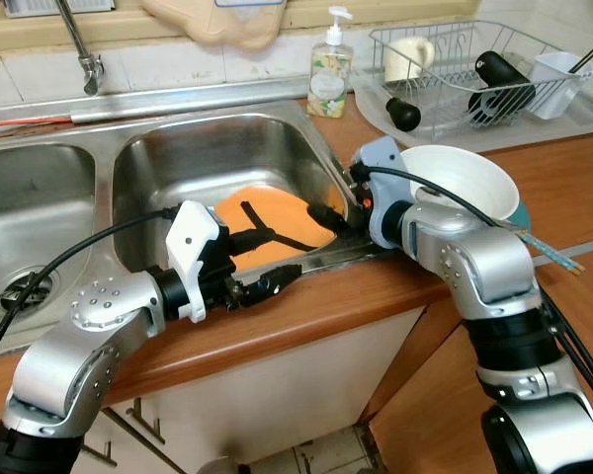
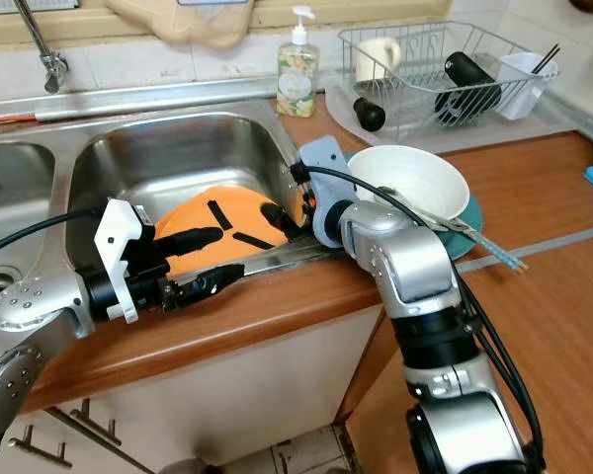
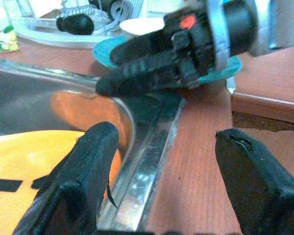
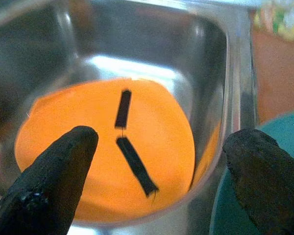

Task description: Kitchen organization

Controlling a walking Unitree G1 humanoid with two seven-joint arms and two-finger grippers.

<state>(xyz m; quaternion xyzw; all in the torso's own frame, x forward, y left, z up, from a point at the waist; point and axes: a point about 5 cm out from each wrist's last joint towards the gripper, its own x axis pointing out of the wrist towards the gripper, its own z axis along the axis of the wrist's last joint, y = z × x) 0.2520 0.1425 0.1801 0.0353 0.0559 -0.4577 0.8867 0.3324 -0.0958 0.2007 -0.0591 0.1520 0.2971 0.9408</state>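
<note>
The orange plate [image 1: 277,229] in the sink [image 1: 158,173] is partly hidden: its near edge goes behind the left gripper [image 1: 267,259] and the sink's front rim, and its right side behind the right gripper [image 2: 289,219]. The tap [image 1: 79,44] is cut off by the top edge, as is the beige thing [image 1: 217,20] hanging by the wall. The teal plate [image 2: 471,219] lies mostly under the white bowl [image 2: 407,183]. Print on the soap bottle [image 1: 329,74] is too small to read. In the right wrist view the far sink wall is blurred.
</note>
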